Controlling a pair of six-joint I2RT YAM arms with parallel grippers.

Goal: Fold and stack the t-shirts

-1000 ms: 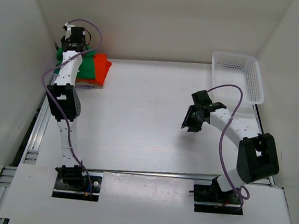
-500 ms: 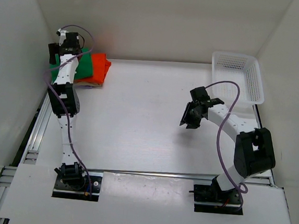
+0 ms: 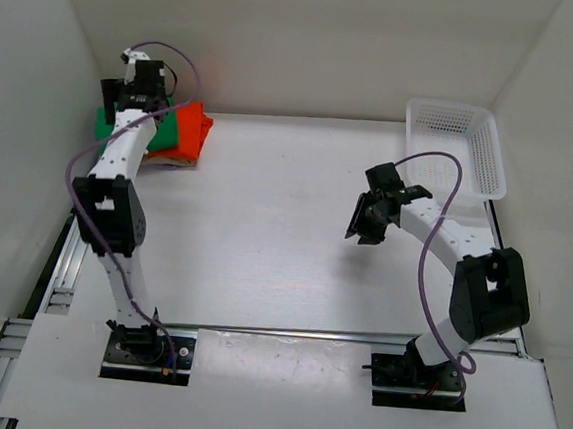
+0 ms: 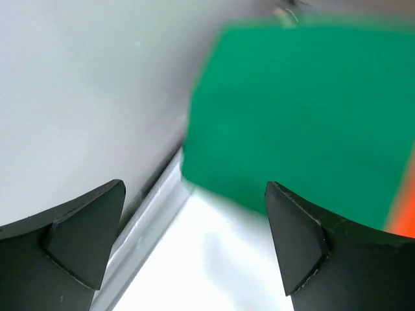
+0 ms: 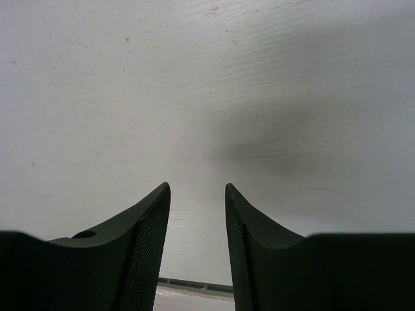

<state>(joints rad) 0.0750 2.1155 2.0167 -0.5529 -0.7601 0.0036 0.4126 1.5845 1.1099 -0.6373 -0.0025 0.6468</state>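
At your counter point(image 3: 266, 223), far left, shirts point(image 3: 186, 131) lie stacked; left fingers point(image 4: 84, 227) and right fingers point(image 5: 142, 246) gape empty; job looks done.

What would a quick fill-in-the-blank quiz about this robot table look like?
1. The t-shirt under the left gripper is coloured ____.
2. That gripper's jaws stand wide ____.
3. The white mesh basket sits in the far ____ corner of the table.
4. The right gripper hangs over bare table and holds ____.

Missing words: green; open; right; nothing.
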